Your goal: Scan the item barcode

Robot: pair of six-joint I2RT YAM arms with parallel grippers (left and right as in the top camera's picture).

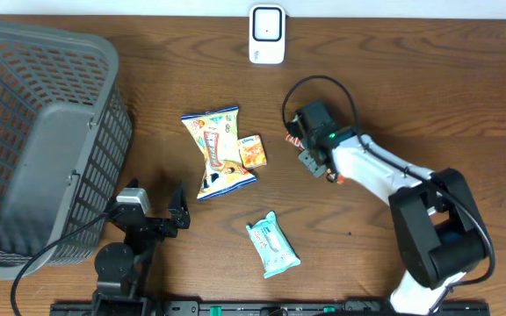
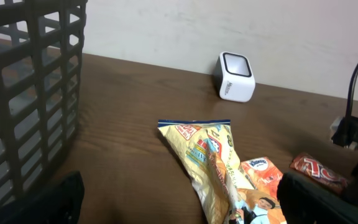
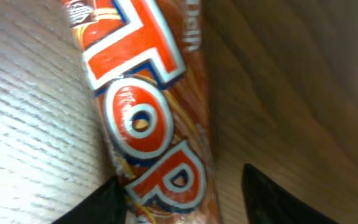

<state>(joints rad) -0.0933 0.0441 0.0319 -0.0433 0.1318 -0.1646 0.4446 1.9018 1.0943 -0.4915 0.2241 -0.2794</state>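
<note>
We see basket (image 1: 104, 149) just left of left gripper (image 1: 155, 204), jaws wide, holding nothing. Chips (image 1: 218, 154) ahead of it, to its right. Scanner (image 1: 267, 33) beyond right gripper (image 3: 185, 196), off to its left. Bar (image 3: 148, 112) sits between its fingers, jaws partway apart, gap on one side, not clamped

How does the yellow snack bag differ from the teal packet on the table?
The yellow snack bag is longer and brightly printed; the teal packet is shorter and paler. The snack bag has a small orange pack right beside it; the teal packet lies alone. Both lie flat on the table; neither is held.
</note>
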